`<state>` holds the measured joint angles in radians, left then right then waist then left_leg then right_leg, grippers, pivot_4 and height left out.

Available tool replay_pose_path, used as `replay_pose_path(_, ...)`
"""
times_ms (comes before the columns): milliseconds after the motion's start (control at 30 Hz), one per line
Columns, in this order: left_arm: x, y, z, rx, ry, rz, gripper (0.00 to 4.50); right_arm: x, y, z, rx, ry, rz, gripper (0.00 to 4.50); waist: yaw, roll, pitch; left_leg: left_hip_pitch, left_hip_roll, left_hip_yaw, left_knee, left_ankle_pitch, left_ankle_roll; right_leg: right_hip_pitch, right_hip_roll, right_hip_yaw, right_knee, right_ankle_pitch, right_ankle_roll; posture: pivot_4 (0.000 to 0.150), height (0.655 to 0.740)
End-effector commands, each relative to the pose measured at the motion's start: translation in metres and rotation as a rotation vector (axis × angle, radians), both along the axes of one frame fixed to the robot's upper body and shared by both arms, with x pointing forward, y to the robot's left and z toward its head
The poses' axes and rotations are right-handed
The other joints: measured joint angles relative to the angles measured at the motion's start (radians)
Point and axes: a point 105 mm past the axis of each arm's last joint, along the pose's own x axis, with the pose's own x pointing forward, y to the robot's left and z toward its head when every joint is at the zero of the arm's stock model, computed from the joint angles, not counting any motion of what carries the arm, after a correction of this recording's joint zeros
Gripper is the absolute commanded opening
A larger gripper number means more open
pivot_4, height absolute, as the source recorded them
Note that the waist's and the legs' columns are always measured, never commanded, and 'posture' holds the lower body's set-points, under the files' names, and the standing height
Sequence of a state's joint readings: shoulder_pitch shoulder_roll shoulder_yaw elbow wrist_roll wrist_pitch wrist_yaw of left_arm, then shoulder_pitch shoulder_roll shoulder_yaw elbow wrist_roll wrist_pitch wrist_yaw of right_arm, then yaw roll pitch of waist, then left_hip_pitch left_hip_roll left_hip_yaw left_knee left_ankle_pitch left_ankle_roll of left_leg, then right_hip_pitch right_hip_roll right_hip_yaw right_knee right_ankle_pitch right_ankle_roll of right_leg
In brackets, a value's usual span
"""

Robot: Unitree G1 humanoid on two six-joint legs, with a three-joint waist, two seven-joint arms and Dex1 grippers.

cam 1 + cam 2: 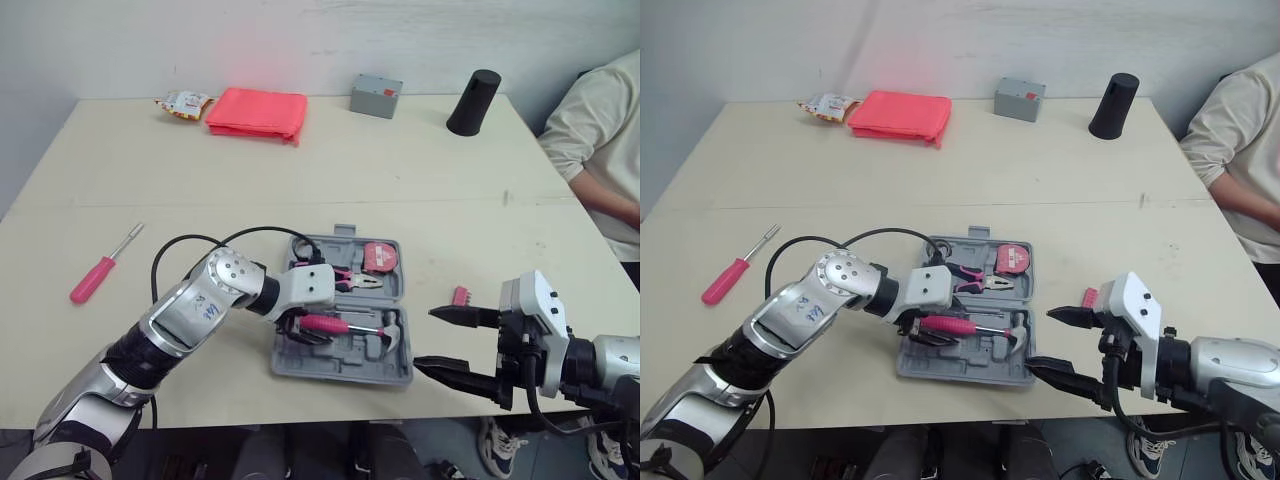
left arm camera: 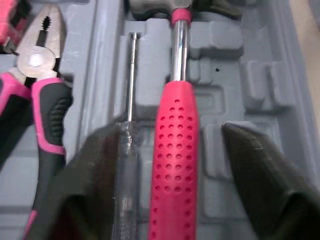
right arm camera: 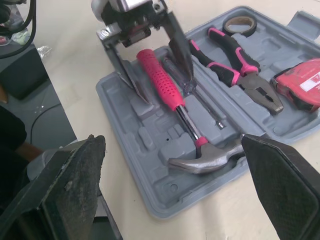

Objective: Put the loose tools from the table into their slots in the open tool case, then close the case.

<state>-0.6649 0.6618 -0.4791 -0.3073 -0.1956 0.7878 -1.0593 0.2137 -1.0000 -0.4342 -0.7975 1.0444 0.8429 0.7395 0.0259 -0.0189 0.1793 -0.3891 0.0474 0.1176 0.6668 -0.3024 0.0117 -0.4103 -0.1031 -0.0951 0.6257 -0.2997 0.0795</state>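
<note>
The grey tool case [image 1: 340, 373] lies open near the table's front edge. In it are a hammer [image 1: 352, 327] with a pink handle, pink-and-black pliers [image 1: 352, 281], a red tape measure [image 1: 380, 257], a slim clear-handled screwdriver [image 2: 131, 95] and a tape roll [image 3: 237, 22]. My left gripper [image 1: 305, 328] is open, its fingers [image 2: 95, 185] on either side of the hammer's handle [image 2: 175, 165] with gaps showing. My right gripper [image 1: 430, 338] is open and holds nothing, just right of the case. On the table lie a pink screwdriver [image 1: 100, 270], far left, and a small pink bit holder [image 1: 460, 296].
At the back of the table are a folded red cloth [image 1: 257, 112], a snack packet [image 1: 183, 103], a grey box [image 1: 376, 96] and a black cylinder [image 1: 474, 102]. A person [image 1: 600, 150] in a pale shirt sits at the right edge.
</note>
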Motion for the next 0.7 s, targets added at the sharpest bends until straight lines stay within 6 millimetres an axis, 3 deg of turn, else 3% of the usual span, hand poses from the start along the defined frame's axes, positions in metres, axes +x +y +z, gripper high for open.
replay_pose_path(33, -0.014, -0.003, 0.016, -0.122, -0.025, -0.106, 4.23, -0.002, 0.006, 0.005, 0.033, -0.049, 0.011, 4.5, -0.002, 0.0, 0.0, 0.0, 0.0, 0.0, 0.0, 0.0, 0.0, 0.0, 0.0, 0.0, 0.0, 0.0, 0.0, 0.15, 0.74)
replay_pose_path(133, -0.012, -0.008, 0.017, -0.24, -0.019, -0.125, 4.23, -0.001, 0.007, 0.006, 0.047, -0.063, 0.0, 4.5, -0.001, 0.0, 0.0, 0.001, 0.0, 0.0, 0.0, 0.0, 0.0, 0.0, 0.0, 0.0, 0.001, 0.0, 0.0, 0.15, 0.74)
replay_pose_path(167, -0.009, -0.01, 0.016, -0.275, -0.033, -0.127, 3.96, 0.0, 0.008, 0.006, 0.047, -0.065, 0.0, 4.5, 0.0, 0.0, 0.0, 0.001, 0.0, 0.0, 0.001, 0.0, 0.0, 0.0, 0.0, 0.0, 0.001, 0.0, 0.0, 0.15, 0.74)
replay_pose_path(367, -0.004, -0.016, -0.003, -0.326, -0.058, -0.179, 1.88, 0.002, 0.006, 0.006, 0.04, -0.073, -0.007, 4.5, 0.001, 0.0, 0.0, 0.001, 0.0, 0.0, 0.001, 0.0, 0.001, 0.001, -0.001, 0.0, 0.001, 0.0, 0.0, 0.15, 0.74)
replay_pose_path(500, -0.003, -0.017, -0.016, -0.309, -0.032, -0.173, 0.1, 0.002, 0.004, 0.002, 0.012, -0.077, -0.02, 4.5, 0.0, 0.0, 0.0, 0.001, 0.0, 0.0, 0.001, 0.0, 0.0, 0.001, 0.0, -0.001, 0.001, 0.0, 0.0, 0.15, 0.74)
replay_pose_path(700, -0.001, -0.016, -0.024, -0.272, -0.028, -0.163, 0.04, 0.002, 0.004, 0.003, 0.01, -0.082, -0.018, 4.5, 0.0, 0.0, 0.0, 0.001, 0.0, 0.0, 0.001, 0.0, 0.001, 0.001, -0.001, -0.005, 0.001, 0.0, 0.0, 0.15, 0.74)
